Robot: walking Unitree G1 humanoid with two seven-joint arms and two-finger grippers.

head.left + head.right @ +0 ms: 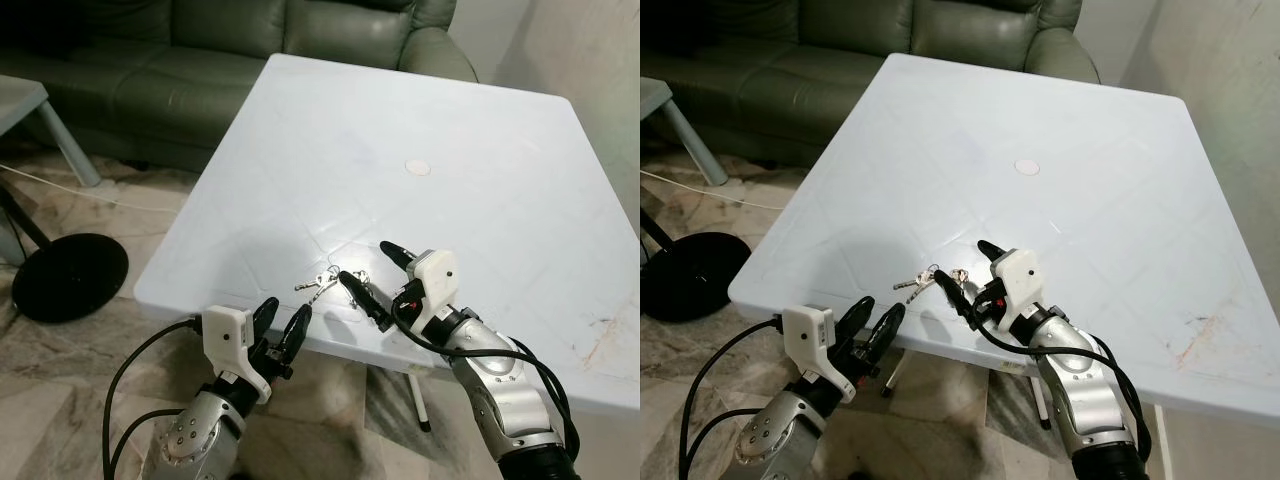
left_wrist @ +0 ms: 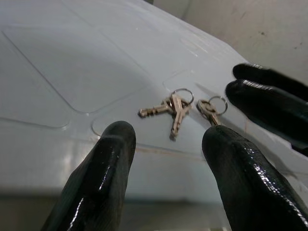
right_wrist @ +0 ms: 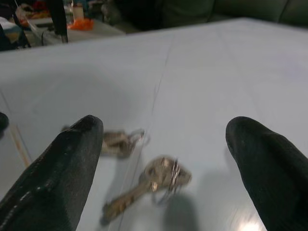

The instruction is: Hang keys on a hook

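A small bunch of brass keys [image 1: 320, 282] lies flat on the white table [image 1: 430, 120] near its front edge, with a second key on its own ring [image 2: 209, 108] just beside it. My right gripper [image 1: 370, 263] is held open low beside the keys, pointing at them, not touching them; its wrist view has the ringed key [image 3: 159, 180] between the fingertips. My left gripper [image 1: 287, 310] is open at the table's front edge, slightly above the top and pointing at the keys [image 2: 168, 108]. Nothing is held.
A green sofa [image 1: 200, 60] stands behind the table. A black round base [image 1: 70, 275] with a cable lies on the floor to the left, beside a small pale side table [image 1: 20, 95]. The tabletop carries a white round cap [image 1: 417, 167] and brown stains [image 1: 600, 340].
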